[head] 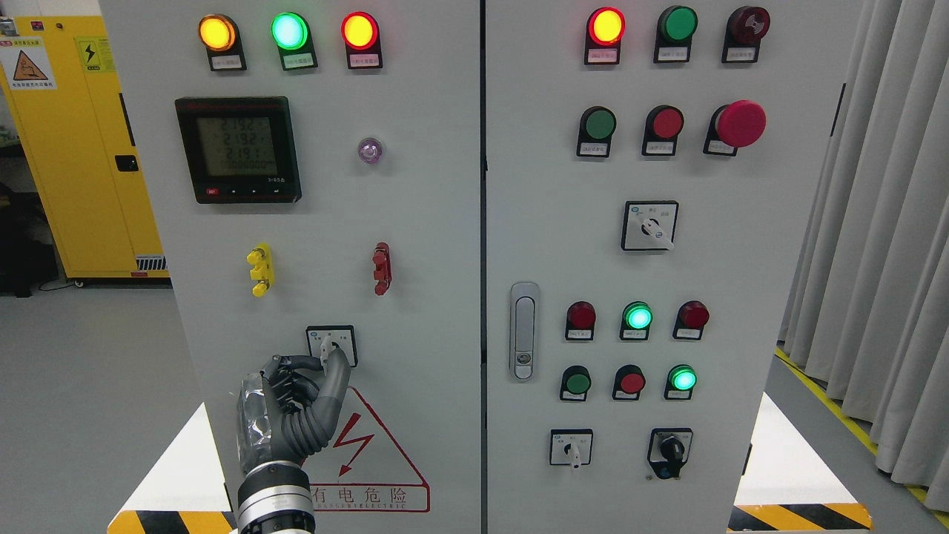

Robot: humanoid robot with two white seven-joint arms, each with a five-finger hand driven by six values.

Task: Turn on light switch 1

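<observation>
One hand only, the left, raised to the small switch low on the left door, fingers pinched around its knob, likely for turning. Right hand unseen; warning triangle just below.

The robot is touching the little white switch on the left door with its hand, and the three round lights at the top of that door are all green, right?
Not quite. In the head view the left hand does reach the little white switch on the left door, but only the middle light is green. The first light glows orange and the third light glows red with a yellow centre.
</observation>
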